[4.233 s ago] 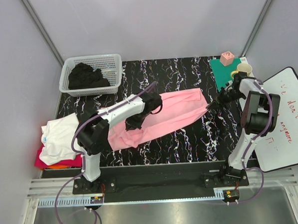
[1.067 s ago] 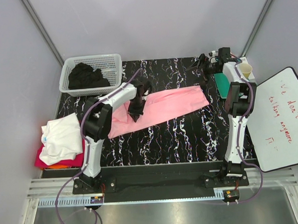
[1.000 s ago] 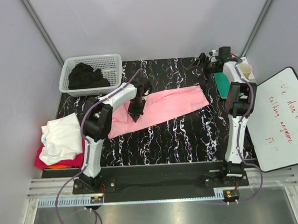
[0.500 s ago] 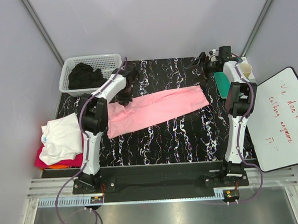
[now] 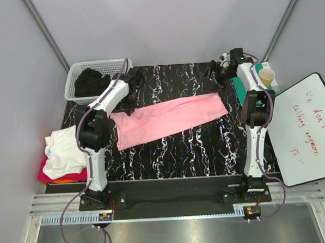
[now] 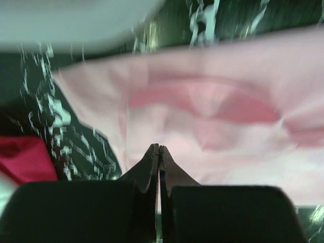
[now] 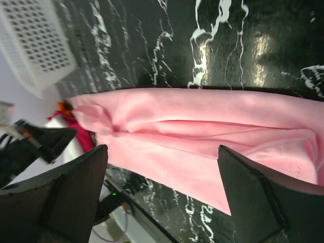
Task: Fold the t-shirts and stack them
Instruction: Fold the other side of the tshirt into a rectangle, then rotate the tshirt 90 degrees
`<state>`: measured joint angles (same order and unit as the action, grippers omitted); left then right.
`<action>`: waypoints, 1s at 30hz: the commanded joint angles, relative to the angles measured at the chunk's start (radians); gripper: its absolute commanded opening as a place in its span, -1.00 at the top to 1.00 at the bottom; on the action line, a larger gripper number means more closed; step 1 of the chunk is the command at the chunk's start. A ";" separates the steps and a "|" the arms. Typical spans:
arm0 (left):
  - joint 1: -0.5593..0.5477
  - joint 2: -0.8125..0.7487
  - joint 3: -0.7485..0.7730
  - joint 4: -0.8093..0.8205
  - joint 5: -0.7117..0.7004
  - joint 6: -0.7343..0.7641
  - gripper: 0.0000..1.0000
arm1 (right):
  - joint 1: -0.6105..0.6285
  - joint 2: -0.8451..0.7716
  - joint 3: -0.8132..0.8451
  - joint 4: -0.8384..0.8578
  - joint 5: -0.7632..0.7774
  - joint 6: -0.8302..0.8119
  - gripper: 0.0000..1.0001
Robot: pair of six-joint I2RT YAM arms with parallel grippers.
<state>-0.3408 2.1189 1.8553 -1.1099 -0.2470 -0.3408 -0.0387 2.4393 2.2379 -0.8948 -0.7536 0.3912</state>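
we take the white lattice basket [image 5: 99, 63] at the far left of the marble-patterned table [image 5: 196, 147] as our mark. black t-shirts [image 5: 92, 81] lie heaped inside it. the light pink t-shirt [image 5: 168, 118] lies flat on the table as a long folded band. its left end starts just beside the basket's near right corner, and the band runs away from the basket to the right. toward the arm bases from the basket, at the table's left edge, a white t-shirt [image 5: 66, 148] sits on top of a magenta-red t-shirt [image 5: 49, 173].

the left gripper [image 6: 159, 152] hangs near the basket's right side, over the pink shirt's left end. its fingers are pressed together. its wrist view is blurred, but no cloth seems to be caught between them.

the right gripper [image 7: 162, 152] is well apart from the basket, at the far right of the table, about level with it. its fingers are spread wide and hold nothing, with the pink shirt lying below them in its wrist view. farther from the basket we see a mug and a whiteboard [image 5: 310, 130].
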 commanded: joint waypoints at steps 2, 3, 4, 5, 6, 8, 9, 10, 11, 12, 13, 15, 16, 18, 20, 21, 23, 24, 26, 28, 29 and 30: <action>-0.020 -0.169 -0.155 -0.011 0.103 0.002 1.00 | 0.123 -0.034 0.011 -0.156 0.192 -0.147 -0.89; -0.024 -0.177 -0.177 -0.010 0.116 -0.001 1.00 | 0.140 -0.020 0.009 -0.164 0.206 -0.159 -0.86; -0.030 -0.189 -0.211 -0.007 0.123 -0.003 1.00 | 0.164 -0.013 0.015 -0.171 0.220 -0.161 -0.78; -0.039 -0.189 -0.223 -0.008 0.127 -0.003 1.00 | 0.177 -0.003 0.022 -0.187 0.238 -0.167 -0.72; -0.043 -0.191 -0.231 -0.008 0.138 -0.007 1.00 | 0.187 0.015 0.028 -0.191 0.244 -0.172 -0.65; -0.052 -0.185 -0.252 0.002 0.153 -0.009 1.00 | 0.207 0.032 0.063 -0.205 0.253 -0.172 -0.40; -0.053 -0.178 -0.255 0.005 0.163 -0.012 1.00 | 0.212 0.043 0.075 -0.208 0.252 -0.172 -0.28; -0.053 -0.159 -0.258 0.008 0.184 -0.010 1.00 | 0.215 0.044 0.095 -0.210 0.252 -0.170 -0.10; -0.055 -0.143 -0.258 0.010 0.193 -0.010 1.00 | 0.217 0.047 0.104 -0.208 0.258 -0.166 0.32; -0.055 -0.129 -0.257 0.009 0.205 -0.004 1.00 | 0.217 0.050 0.112 -0.210 0.258 -0.164 0.55; -0.055 -0.099 -0.249 0.009 0.218 -0.004 1.00 | 0.217 0.053 0.123 -0.210 0.263 -0.164 0.72; -0.055 -0.070 -0.240 0.007 0.225 -0.006 1.00 | 0.217 0.059 0.126 -0.211 0.275 -0.163 1.00; -0.055 -0.044 -0.237 0.007 0.227 -0.006 1.00 | 0.215 0.063 0.126 -0.213 0.283 -0.163 1.00; -0.056 -0.024 -0.220 0.005 0.221 -0.007 1.00 | 0.217 0.069 0.124 -0.222 0.313 -0.163 1.00; -0.053 0.002 -0.203 0.001 0.215 -0.010 1.00 | 0.217 0.075 0.123 -0.236 0.368 -0.163 1.00; -0.053 0.015 -0.182 -0.010 0.207 -0.012 1.00 | 0.217 0.079 0.121 -0.240 0.388 -0.166 1.00; -0.053 0.052 -0.157 -0.024 0.198 -0.013 1.00 | 0.217 0.084 0.123 -0.259 0.456 -0.167 1.00; -0.053 0.064 -0.127 -0.033 0.195 -0.014 1.00 | 0.215 0.090 0.118 -0.265 0.476 -0.167 1.00; -0.053 0.101 -0.090 -0.045 0.190 -0.014 1.00 | 0.217 0.101 0.121 -0.288 0.537 -0.163 1.00; -0.053 0.134 -0.033 -0.067 0.184 -0.015 1.00 | 0.217 0.116 0.121 -0.305 0.577 -0.158 1.00; -0.053 0.144 -0.016 -0.070 0.184 -0.017 1.00 | 0.217 0.121 0.117 -0.315 0.615 -0.158 1.00; -0.055 0.160 0.010 -0.080 0.184 -0.017 1.00 | 0.217 0.128 0.112 -0.322 0.635 -0.155 1.00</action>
<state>-0.3985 2.2364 1.7741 -1.1683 -0.0570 -0.3447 0.1764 2.5397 2.3196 -1.1549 -0.2695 0.2352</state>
